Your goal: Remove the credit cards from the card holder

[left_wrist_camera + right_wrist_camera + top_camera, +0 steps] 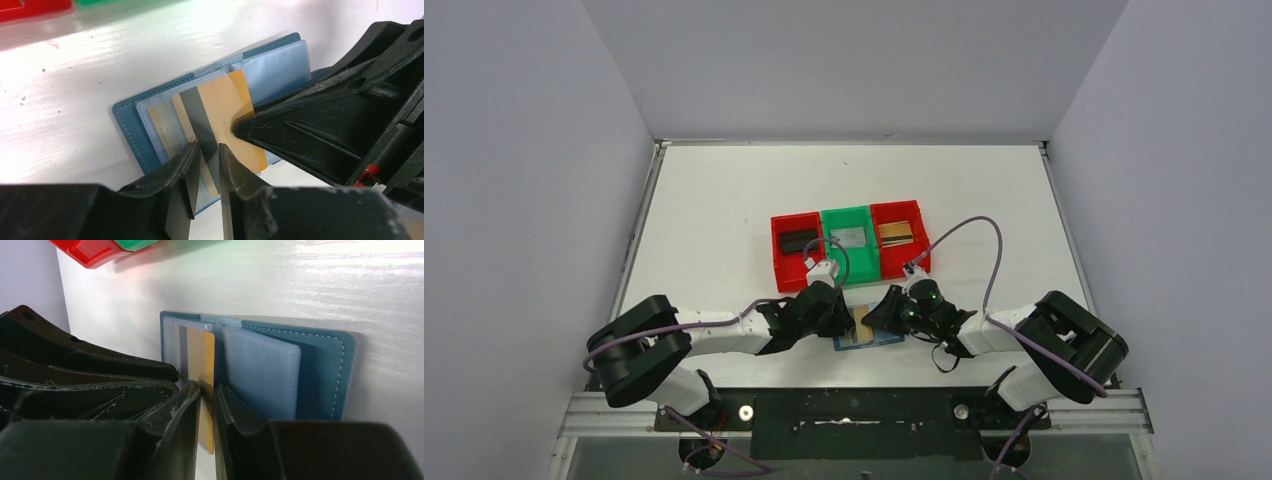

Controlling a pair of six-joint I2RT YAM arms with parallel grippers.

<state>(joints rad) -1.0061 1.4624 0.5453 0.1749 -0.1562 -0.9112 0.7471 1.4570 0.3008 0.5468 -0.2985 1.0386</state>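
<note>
The teal-blue card holder (886,341) lies open on the white table between both grippers, its light blue pockets (260,370) facing up. A gold-brown credit card (225,100) with a dark stripe sticks partway out of a clear pocket. My right gripper (207,386) is shut on this card's edge, which runs edge-on between its fingers. My left gripper (209,146) hovers at the holder's (127,125) near edge, jaws a narrow gap apart over the striped end of the card. Whether it pinches anything is unclear. In the top view both grippers (849,318) (879,315) meet over the holder.
Three bins stand in a row just behind the holder: a red bin (776,250) with a black card, a green bin (849,213) with a silver-grey card, a red bin (921,240) with a gold-brown card. Purple cables loop over both arms.
</note>
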